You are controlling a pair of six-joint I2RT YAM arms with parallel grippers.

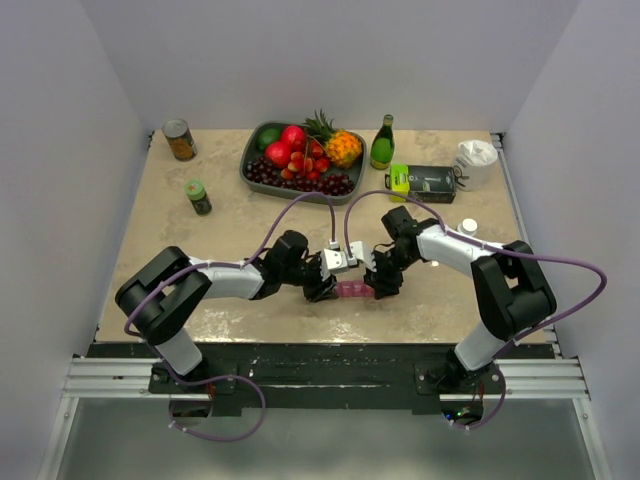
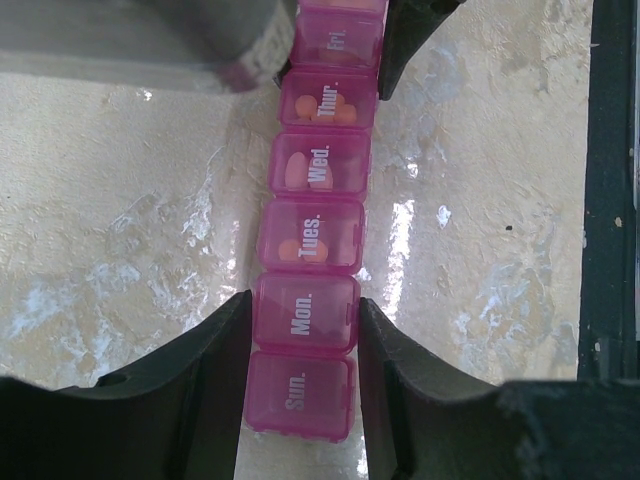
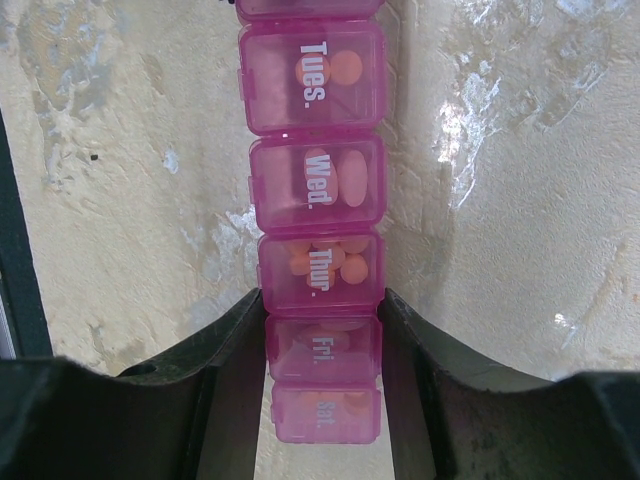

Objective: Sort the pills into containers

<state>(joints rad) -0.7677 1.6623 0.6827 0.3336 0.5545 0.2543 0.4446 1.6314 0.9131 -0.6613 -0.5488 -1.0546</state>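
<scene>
Bare table [image 1: 240, 225] was seen at 12 o'clock of the pill organizer [image 1: 352, 290], the table edge at 6. The organizer's ends were clamped by the left gripper [image 2: 305, 318] and the right gripper [image 3: 322, 325].

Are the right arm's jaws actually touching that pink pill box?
Touching. The right wrist view shows both jaws pressed flush against the sides of the pink pill box at its Fri. compartment, with no gap.

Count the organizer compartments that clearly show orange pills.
3: Tues., Wed. and Thur., side by side. Fri. and Sat. are too murky to tell; Sun. and Mon. look empty.
</scene>
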